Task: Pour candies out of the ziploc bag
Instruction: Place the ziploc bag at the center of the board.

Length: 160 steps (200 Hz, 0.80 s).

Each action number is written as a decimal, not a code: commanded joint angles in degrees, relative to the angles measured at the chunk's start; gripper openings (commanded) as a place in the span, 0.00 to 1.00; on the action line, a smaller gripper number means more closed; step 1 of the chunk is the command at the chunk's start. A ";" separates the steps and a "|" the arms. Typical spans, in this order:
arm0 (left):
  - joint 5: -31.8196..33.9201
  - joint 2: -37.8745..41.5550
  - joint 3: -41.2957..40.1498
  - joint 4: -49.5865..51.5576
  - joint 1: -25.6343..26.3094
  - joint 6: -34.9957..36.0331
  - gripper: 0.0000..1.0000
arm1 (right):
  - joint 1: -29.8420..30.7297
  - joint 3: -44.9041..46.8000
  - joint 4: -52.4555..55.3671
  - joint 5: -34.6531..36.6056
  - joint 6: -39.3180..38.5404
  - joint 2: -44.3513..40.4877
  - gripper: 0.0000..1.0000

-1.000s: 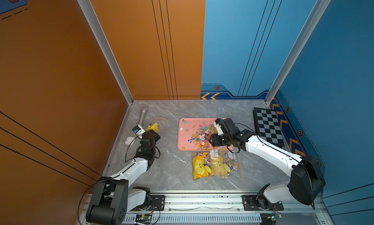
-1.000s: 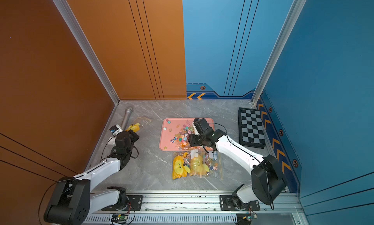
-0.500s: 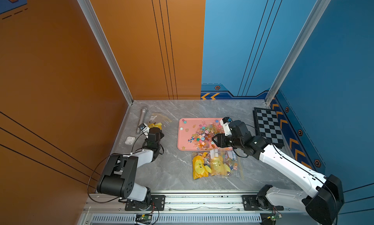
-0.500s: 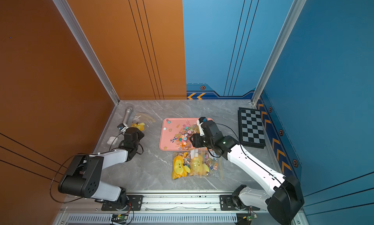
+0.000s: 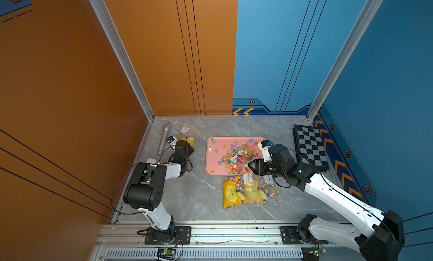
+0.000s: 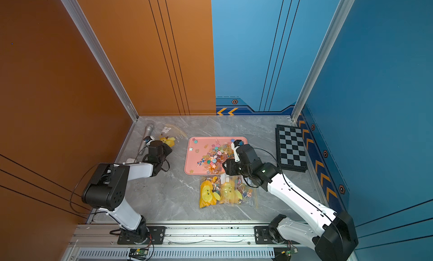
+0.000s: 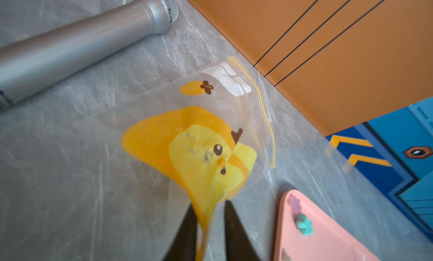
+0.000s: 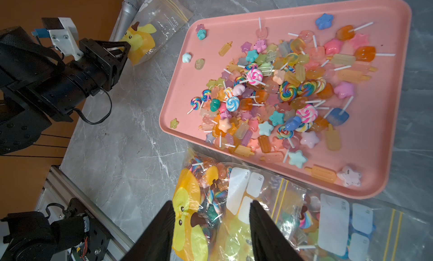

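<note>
Several candies [image 5: 236,157] [image 6: 215,157] [image 8: 276,95] lie heaped on the pink tray [image 5: 212,154] [image 6: 191,159] [image 8: 375,154]. An empty ziploc bag [image 7: 199,142] [image 5: 188,140] [image 6: 167,140] [image 8: 145,37] with a yellow duck print lies flat at the back left. My left gripper [image 7: 208,205] [image 5: 191,147] [image 6: 169,148] is open, with the bag's corner hanging loose between its fingers. Two ziploc bags full of candies [image 5: 248,191] [image 6: 225,191] [image 8: 293,224] lie in front of the tray. My right gripper [image 8: 212,203] [image 5: 251,165] [image 6: 224,164] hovers open above them.
A silver microphone [image 5: 164,139] [image 6: 146,135] [image 7: 82,37] lies by the left wall, next to the empty bag. A chessboard [image 5: 310,147] [image 6: 291,147] rests by the right wall. A small white object [image 5: 152,160] sits near the left wall.
My left gripper's jaws have parted on the empty bag's corner after reaching toward the back. The right gripper has risen a little above the full bags.
</note>
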State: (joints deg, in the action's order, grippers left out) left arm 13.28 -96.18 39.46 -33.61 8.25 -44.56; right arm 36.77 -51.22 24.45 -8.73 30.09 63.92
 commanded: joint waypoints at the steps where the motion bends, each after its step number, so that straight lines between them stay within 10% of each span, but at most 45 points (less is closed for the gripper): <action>1: -3.99 2.61 1.17 -0.29 -0.10 -0.13 0.48 | 0.23 0.85 0.43 0.96 0.46 -1.06 0.54; 50: -0.81 11.67 2.42 11.41 2.06 3.05 0.76 | 0.47 0.11 0.43 0.91 1.09 -0.64 0.55; 63: 0.65 14.28 2.65 15.57 2.71 3.54 1.00 | 0.60 0.38 0.34 1.03 1.33 -1.00 0.56; 160: 7.16 39.81 -1.93 37.92 12.47 6.40 0.98 | 1.51 2.04 0.51 2.22 3.34 -2.83 0.56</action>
State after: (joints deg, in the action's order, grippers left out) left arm 16.23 -61.43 38.94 -4.54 17.37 -40.38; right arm 37.76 -50.48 24.43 -8.47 32.01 62.35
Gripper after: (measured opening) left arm 0.984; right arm 0.562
